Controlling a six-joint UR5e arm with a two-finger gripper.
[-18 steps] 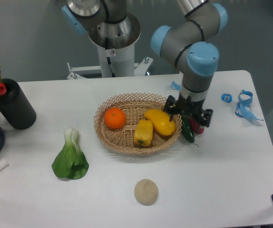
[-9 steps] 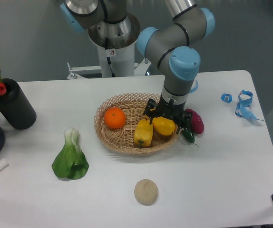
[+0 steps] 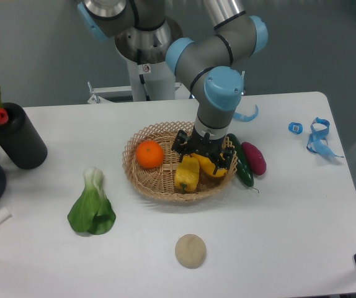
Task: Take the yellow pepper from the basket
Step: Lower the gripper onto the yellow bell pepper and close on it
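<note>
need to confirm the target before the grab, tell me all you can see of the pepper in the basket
The pepper is small, blocky and yellow, with lengthwise grooves and a glossy skin. It lies near the front of the basket, its long side running front to back. The orange sits apart to its left, and a larger smooth yellow fruit lies close on its right. The tool hangs just above and behind it; contact cannot be told.

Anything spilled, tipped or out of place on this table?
Nothing stands out. The round woven wicker basket sits flat, holding the orange and the small lobed yellow pepper; the gripper is over the basket's right side. The bok choy lies intact on the table.
</note>
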